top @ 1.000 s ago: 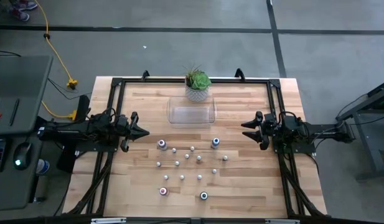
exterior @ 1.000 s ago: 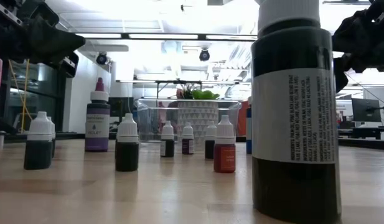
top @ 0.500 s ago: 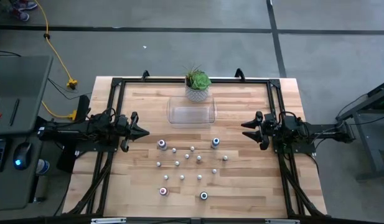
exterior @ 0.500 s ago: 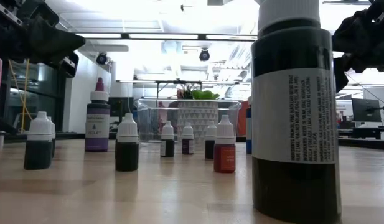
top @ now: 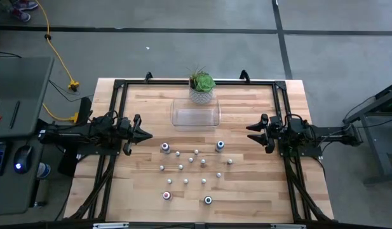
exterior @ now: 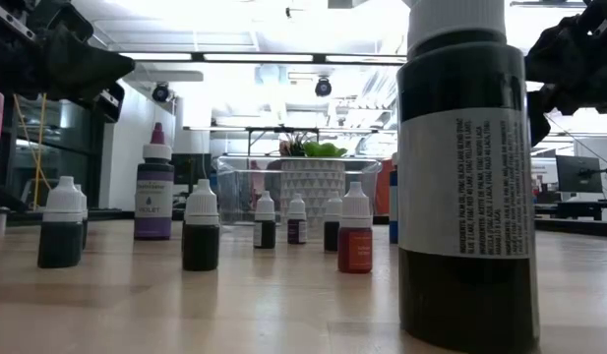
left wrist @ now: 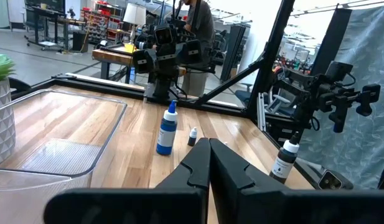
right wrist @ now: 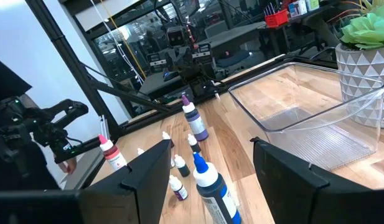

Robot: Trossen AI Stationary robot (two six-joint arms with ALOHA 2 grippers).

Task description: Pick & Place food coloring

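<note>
Several tiny food coloring bottles (top: pixel 190 166) stand upright on the wooden table's middle and near part. Larger ones are the purple (top: pixel 164 147), the blue (top: pixel 219 146), the red (top: pixel 166 195) and a dark one (top: pixel 208 200); the dark one fills the low view (exterior: pixel 466 187). My left gripper (top: pixel 147 135) is shut and empty above the table's left side. My right gripper (top: pixel 250 131) is open and empty above the right side. The blue bottle shows in both wrist views (left wrist: pixel 167 129) (right wrist: pixel 211 182).
A clear rectangular plastic tray (top: pixel 196 116) lies at the far middle, in front of a small potted green plant (top: pixel 201 87). A black frame (top: pixel 117 95) runs around the table's edges. A person (left wrist: pixel 198 31) stands beyond the table in the left wrist view.
</note>
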